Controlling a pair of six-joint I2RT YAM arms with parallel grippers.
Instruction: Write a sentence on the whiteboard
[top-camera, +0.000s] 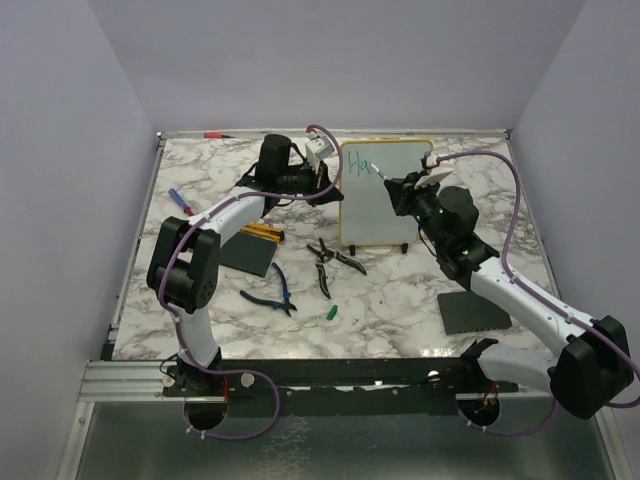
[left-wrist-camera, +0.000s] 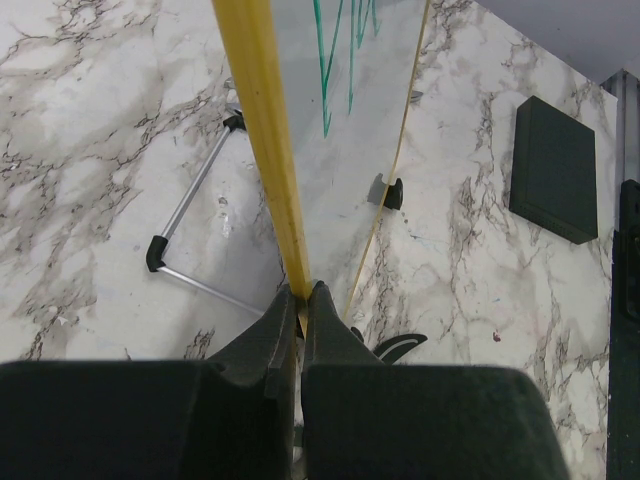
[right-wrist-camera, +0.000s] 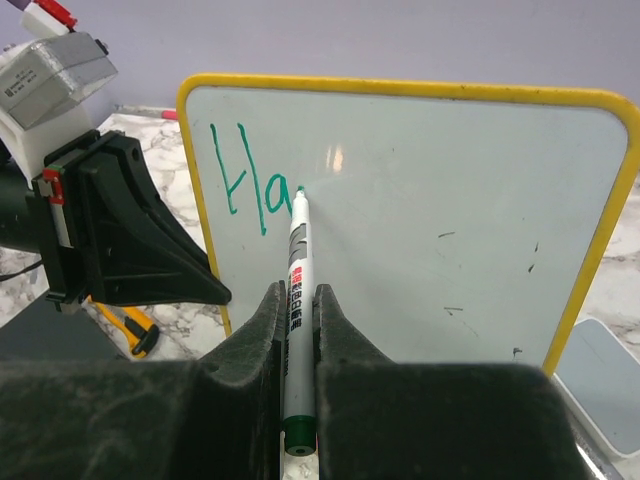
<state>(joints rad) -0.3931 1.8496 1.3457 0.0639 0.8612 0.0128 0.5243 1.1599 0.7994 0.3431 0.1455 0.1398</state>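
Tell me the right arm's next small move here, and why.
Probably stroke the marker on rightward to start the next letter. The sentence reads only "Ha", the right gripper grips the marker with its tip at the whiteboard just right of the "a", and the left gripper is clamped on the yellow rim, steadying the board.

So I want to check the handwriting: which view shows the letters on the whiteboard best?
The right wrist view: the letters read "Ha" head-on, marker tip at the "a". Top external shows them tiny; left wrist catches only stroke ends, looking along the whiteboard rim.
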